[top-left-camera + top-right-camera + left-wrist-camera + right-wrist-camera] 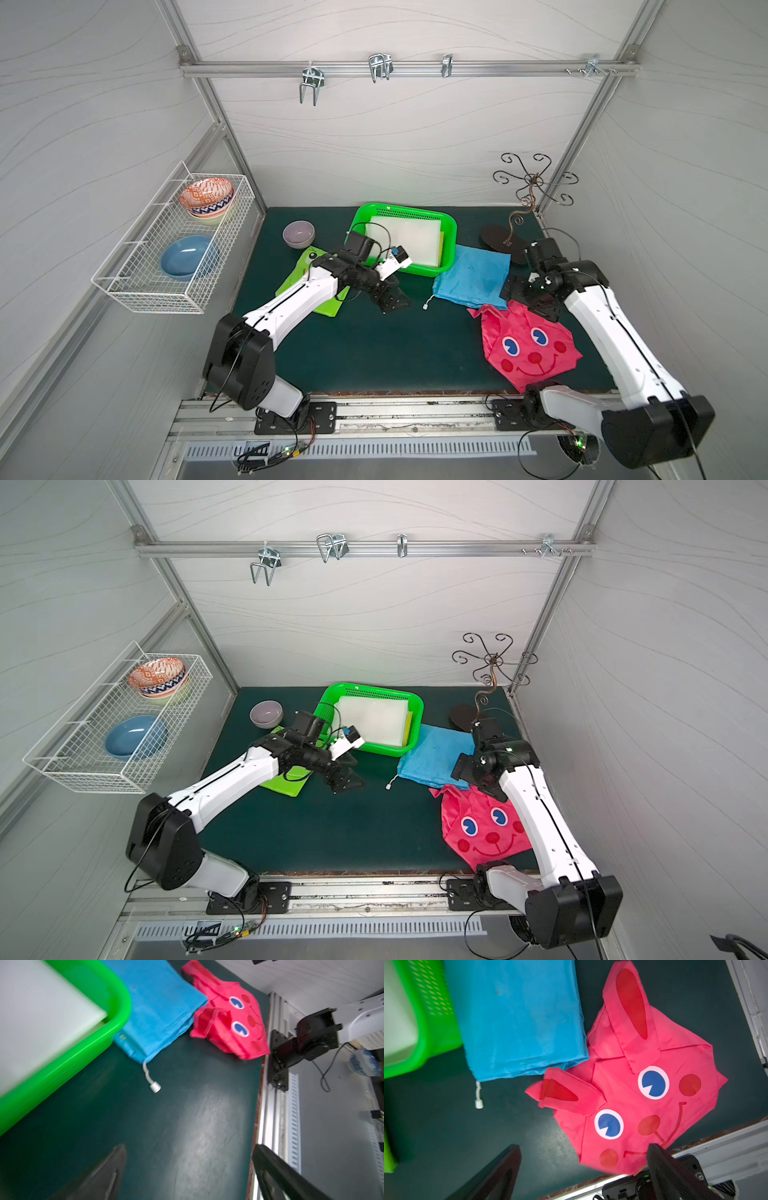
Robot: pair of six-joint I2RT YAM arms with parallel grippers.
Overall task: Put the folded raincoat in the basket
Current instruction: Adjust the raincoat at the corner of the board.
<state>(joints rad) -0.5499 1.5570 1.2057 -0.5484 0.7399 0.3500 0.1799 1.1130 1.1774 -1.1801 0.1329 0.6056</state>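
The green basket (450,245) (417,719) stands at the back middle of the dark mat, with a flat white sheet lying in it. A blue folded raincoat (473,276) (519,1018) lies against the basket's right side. Its near corner touches a pink one with a face (528,349) (643,1095). A green folded one (328,305) lies under my left arm. My left gripper (390,299) (189,1147) hangs open and empty over bare mat in front of the basket. My right gripper (528,301) (584,1145) is open and empty above the pink raincoat's far edge.
A grey-purple bowl (298,234) sits left of the basket. A white wire rack (174,249) with bowls hangs on the left wall. A metal hook stand (532,183) rises at the back right corner. The blue raincoat's white cord toggle (426,306) lies on the mat.
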